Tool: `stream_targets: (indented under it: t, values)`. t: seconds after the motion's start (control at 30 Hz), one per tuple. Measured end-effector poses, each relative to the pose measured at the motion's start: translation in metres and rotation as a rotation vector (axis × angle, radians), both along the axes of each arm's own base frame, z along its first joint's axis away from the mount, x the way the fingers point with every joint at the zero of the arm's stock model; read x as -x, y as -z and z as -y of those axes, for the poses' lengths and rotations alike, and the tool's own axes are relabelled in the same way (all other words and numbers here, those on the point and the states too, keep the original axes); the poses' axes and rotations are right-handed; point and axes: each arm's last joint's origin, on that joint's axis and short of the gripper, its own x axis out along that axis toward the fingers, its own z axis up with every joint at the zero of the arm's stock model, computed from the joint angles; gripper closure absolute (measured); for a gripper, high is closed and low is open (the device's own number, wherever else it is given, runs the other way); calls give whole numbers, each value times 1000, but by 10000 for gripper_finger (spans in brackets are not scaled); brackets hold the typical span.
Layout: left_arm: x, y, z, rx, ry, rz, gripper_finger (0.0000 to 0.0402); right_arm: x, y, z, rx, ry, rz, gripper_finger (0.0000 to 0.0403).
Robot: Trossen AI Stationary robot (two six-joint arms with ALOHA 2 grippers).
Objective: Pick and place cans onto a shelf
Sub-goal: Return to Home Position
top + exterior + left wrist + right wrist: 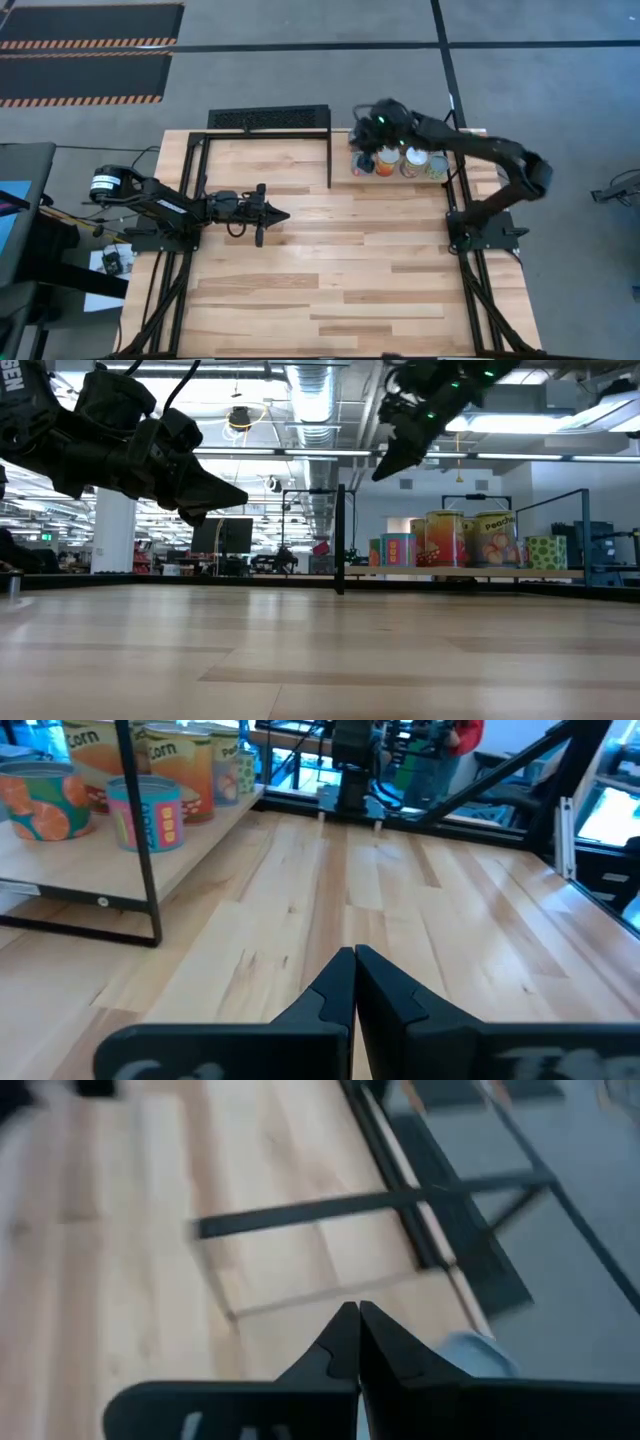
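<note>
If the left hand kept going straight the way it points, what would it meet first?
The left hand faces bare table, then probably the right arm's base; the shelf lies aside.

The left arm (165, 208) lies folded low with its forearm level and stretched inward, and the left gripper (284, 214) has its two fingers pressed together tip to tip. The right arm (497, 152) bends at a raised elbow and reaches far forward. The right gripper (380, 473) is held high, angled downward, its fingers likewise closed.
</note>
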Motion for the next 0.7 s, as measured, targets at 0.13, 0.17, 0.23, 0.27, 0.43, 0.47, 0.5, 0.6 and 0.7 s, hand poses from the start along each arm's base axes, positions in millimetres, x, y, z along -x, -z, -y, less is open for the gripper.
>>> stream_targets:
  t: [0.13, 0.17, 0.23, 0.27, 0.43, 0.47, 0.5, 0.6, 0.7]
  values:
    - [0, 0, 1, 2, 20, 3, 401, 15, 25, -29, 25, -93, 151, 395]
    - [0, -1, 1, 3, 31, 7, 401, 19, 31, -36, 30, -110, 182, 397]
    - [0, -2, 1, 3, 53, 26, 401, 27, 42, -52, 40, -140, 236, 396]
    - [-1, -4, 1, 1, 63, 41, 401, 31, 46, -59, 48, -155, 263, 393]
    - [0, -8, -4, 4, 93, 80, 401, 55, 62, -92, 73, -206, 390, 390]
    - [0, -8, -6, 4, 89, 81, 401, 60, 66, -97, 81, -205, 410, 392]
    - [0, -8, -8, 5, 82, 79, 401, 65, 69, -101, 89, -198, 432, 393]
    - [1, -8, -13, 7, 76, 80, 401, 81, 79, -112, 113, -177, 482, 395]
    - [2, -8, -18, 9, 70, 82, 401, 95, 88, -120, 123, -176, 526, 395]
